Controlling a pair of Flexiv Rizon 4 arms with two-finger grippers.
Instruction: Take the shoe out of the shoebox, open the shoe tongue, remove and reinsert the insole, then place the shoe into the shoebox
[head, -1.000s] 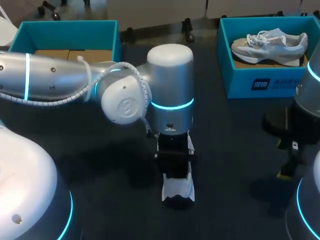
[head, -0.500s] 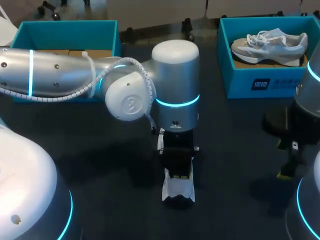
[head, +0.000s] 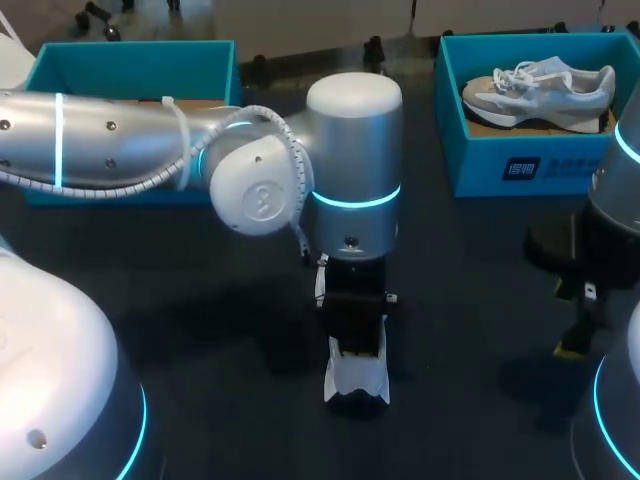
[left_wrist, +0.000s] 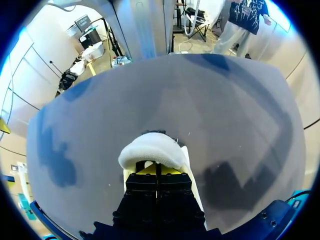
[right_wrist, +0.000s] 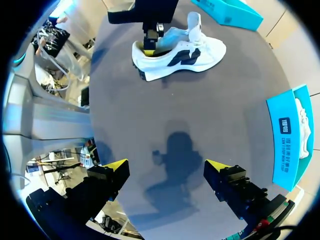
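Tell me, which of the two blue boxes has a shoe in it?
The shoebox at the table's far right, holding a grey-and-white sneaker; the far-left box, partly hidden by the left arm, shows no shoe.

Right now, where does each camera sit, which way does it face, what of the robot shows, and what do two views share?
Head view: above and behind, looking down on the table; left arm over the middle, right arm at the side.
Left wrist view: on the left arm, looking down past left gripper onto the white shoe.
Right wrist view: on the right arm, looking across the table past the open right gripper.
Shared: head and right wrist both show the white shoe and left gripper.
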